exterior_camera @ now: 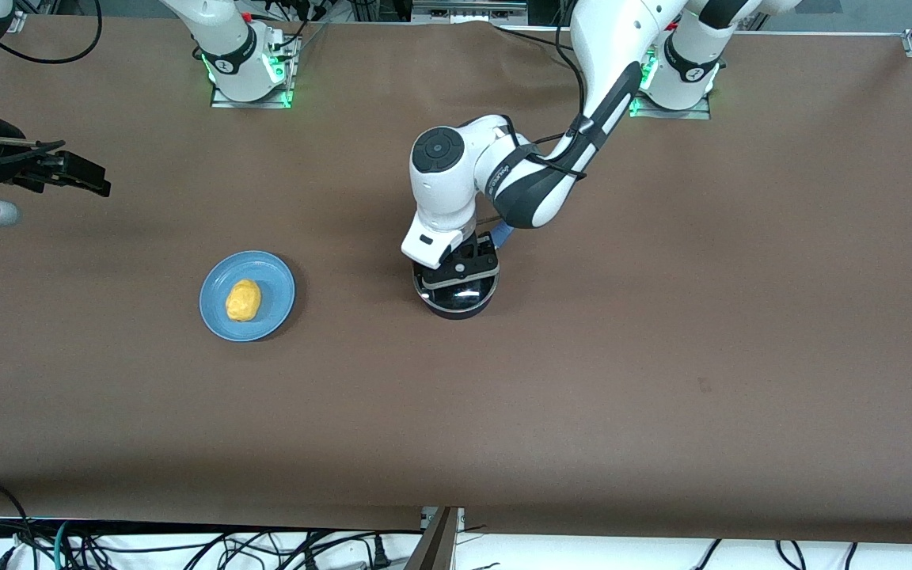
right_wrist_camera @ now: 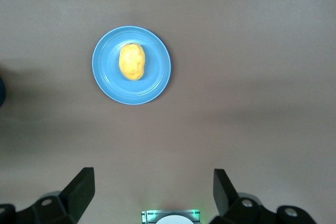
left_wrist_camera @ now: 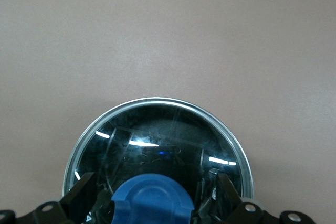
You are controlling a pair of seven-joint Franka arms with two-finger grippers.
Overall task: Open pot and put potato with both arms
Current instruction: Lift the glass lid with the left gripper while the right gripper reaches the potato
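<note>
The black pot stands mid-table with its glass lid on and its blue handle pointing toward the arm bases. My left gripper is down over the lid. It is open, with a finger on each side of the blue knob and not touching it. The yellow potato lies on a blue plate toward the right arm's end; it also shows in the right wrist view. My right gripper is open and empty, held high at the right arm's end of the table.
The brown table carries only the pot and the plate. Both arm bases stand along the table edge farthest from the front camera. Cables hang below the edge nearest the front camera.
</note>
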